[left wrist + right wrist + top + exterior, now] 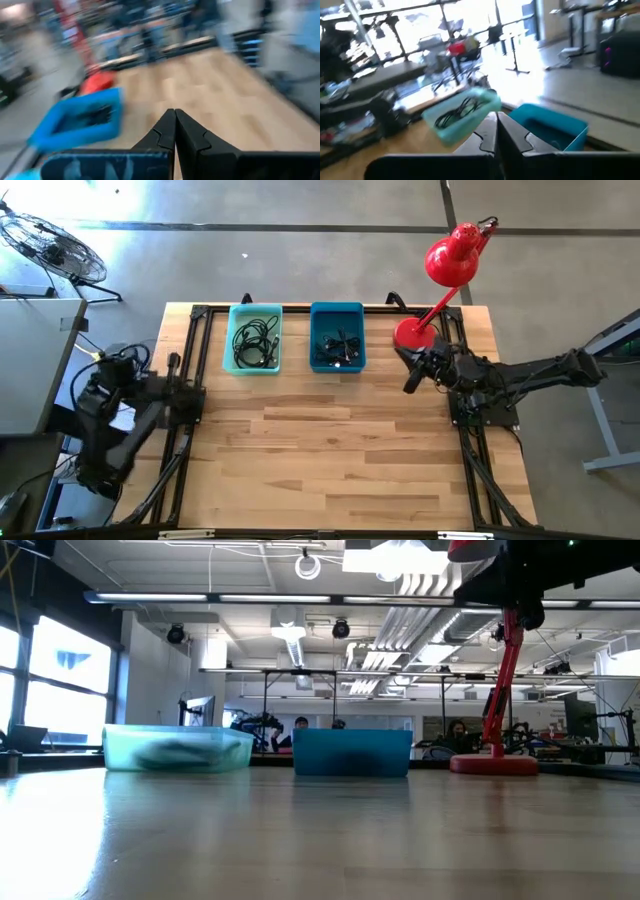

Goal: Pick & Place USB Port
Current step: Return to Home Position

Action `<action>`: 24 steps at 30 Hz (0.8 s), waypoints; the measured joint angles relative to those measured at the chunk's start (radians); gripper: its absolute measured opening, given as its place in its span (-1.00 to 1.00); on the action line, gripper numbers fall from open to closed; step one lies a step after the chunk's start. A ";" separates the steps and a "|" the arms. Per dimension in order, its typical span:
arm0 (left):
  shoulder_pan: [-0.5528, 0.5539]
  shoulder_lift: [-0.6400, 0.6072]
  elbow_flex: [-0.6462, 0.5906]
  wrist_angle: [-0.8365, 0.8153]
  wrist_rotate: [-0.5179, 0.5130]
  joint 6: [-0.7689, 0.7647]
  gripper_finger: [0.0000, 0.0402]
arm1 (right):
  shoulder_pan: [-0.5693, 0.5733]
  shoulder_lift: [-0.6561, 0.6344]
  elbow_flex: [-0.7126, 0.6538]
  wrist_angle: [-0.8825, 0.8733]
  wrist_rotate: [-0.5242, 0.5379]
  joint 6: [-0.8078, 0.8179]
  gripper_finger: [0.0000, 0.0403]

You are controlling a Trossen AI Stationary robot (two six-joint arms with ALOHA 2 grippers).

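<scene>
Two bins stand side by side at the table's far edge. The light teal bin (255,338) holds a tangle of black cables; the blue bin (337,337) holds a loose bunch of short black cables. Both bins also show in the low view (178,749) (351,752) and the right wrist view (462,114) (547,125). My left gripper (175,125) is shut and empty, at the table's left edge (185,390). My right gripper (496,125) is shut and empty, raised near the right edge (410,380), right of the blue bin.
A red desk lamp (440,275) stands with its base (412,332) on the far right corner, next to my right arm. A black frame (190,430) borders the table. Bare wood (330,450) stretches from the bins to the near edge.
</scene>
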 joint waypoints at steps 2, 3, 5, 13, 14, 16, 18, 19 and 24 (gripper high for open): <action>-0.130 0.000 -0.008 0.002 -0.007 0.009 -1.00 | 0.010 0.012 0.000 0.039 0.045 -0.013 -1.00; -0.186 0.000 -0.010 0.002 -0.032 0.013 -1.00 | 0.015 0.023 0.000 0.057 0.063 -0.014 -1.00; -0.291 0.000 -0.011 0.011 -0.116 0.007 -1.00 | 0.024 0.050 0.002 0.083 0.093 -0.010 -1.00; -0.424 0.001 -0.052 0.291 -0.249 -0.100 -1.00 | 0.040 0.217 0.078 0.103 0.129 -0.012 -1.00; -0.423 0.000 -0.068 0.335 -0.246 -0.122 -1.00 | 0.040 0.233 0.086 0.102 0.125 -0.015 -1.00; -0.423 0.000 -0.114 0.421 -0.236 -0.187 -1.00 | 0.039 0.256 0.098 0.103 0.118 -0.029 -1.00; -0.423 0.000 -0.169 0.499 -0.221 -0.261 -1.00 | 0.039 0.265 0.101 0.103 0.103 -0.040 -1.00; -0.423 0.000 -0.197 0.533 -0.220 -0.297 -1.00 | 0.037 0.265 0.101 0.102 0.091 -0.047 -1.00; -0.423 0.000 -0.317 0.705 -0.244 -0.455 -1.00 | 0.037 0.239 0.101 0.100 0.034 -0.106 -1.00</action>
